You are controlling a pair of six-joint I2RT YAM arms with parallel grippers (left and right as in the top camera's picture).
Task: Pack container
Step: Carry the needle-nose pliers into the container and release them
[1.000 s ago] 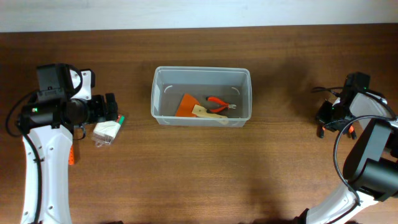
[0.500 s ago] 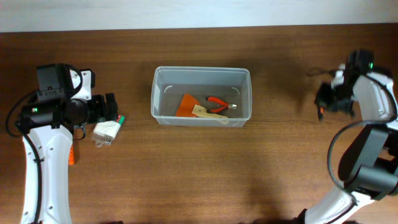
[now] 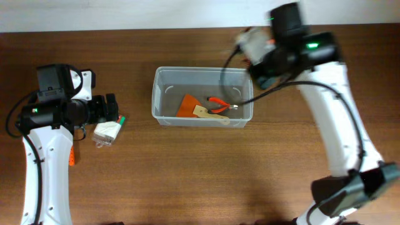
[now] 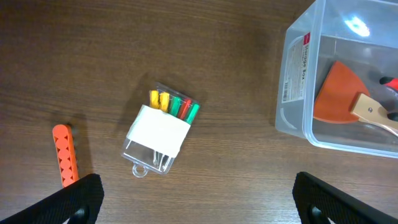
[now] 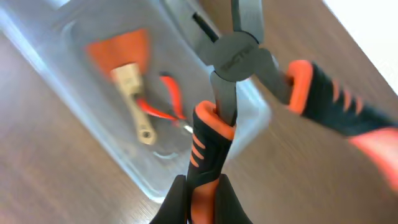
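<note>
The brown wooden table (image 3: 187, 181) carries everything in view. The right arm (image 3: 340, 131) reaches in from the near right and over the far right corner of the container; its upper end is blurred in the overhead view. The left arm (image 3: 42, 156) stands at the left side, well apart from the container. The container (image 3: 203, 70), a clear rectangular bin with rounded corners, sits upright at the table's centre, towards the far edge. The right gripper (image 5: 200, 198) is clamped tight on one orange-and-black handle of a pair of pliers (image 5: 239, 56); the other handle splays off to the side, and the tool hangs above the container's rim. The left gripper (image 4: 199, 205) has its jaws spread wide and holds nothing, and it hovers above the table left of the container. Inside the container lies an orange scraper (image 3: 187, 105) with a pale wooden handle, flat on the floor. A clear packet (image 4: 160, 129) with a white card and coloured tips of yellow, red and green lies on the table below the left gripper, apart from the container. A small red-handled pair of cutters (image 3: 220, 104) lies in the container just beside the scraper's handle; whether the two touch cannot be told. An orange ridged strip (image 4: 65, 155) lies on the table left of the packet.
</note>
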